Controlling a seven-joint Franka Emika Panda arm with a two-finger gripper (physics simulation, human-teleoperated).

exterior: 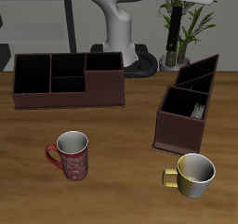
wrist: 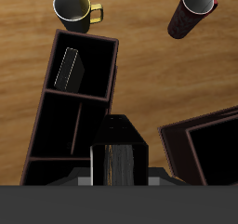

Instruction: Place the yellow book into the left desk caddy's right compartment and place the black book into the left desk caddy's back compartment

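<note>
My tool (wrist: 119, 177) is clamped on the black book (wrist: 119, 151), which hangs upright below it with its pale page edges facing the wrist camera. It sits high above the counter (exterior: 121, 135) (the front view shows the tool only partly, cut off at the top edge, and the arm's base at the back).

Directly under the book lies the right desk caddy (wrist: 79, 102), seen from above as a dark reddish-brown box split into sections. In its squarish end section, the right compartment (wrist: 84, 65), a thin book stands leaning with white page edges showing; I take it for the yellow book (wrist: 68, 68), though the cover colour is hard to read here. The front view shows pale edges in that same section.

So I judge the first half done and the second half in hand: the black book is lifted and carried over the caddy, but not yet lowered into the back compartment (wrist: 54, 172). What remains is lining it up, lowering it and letting go.

Beyond the caddy stand a yellow mug (wrist: 74, 6) and a red mug (wrist: 191, 9), and the other caddy (wrist: 209, 144) lies beside.
</note>
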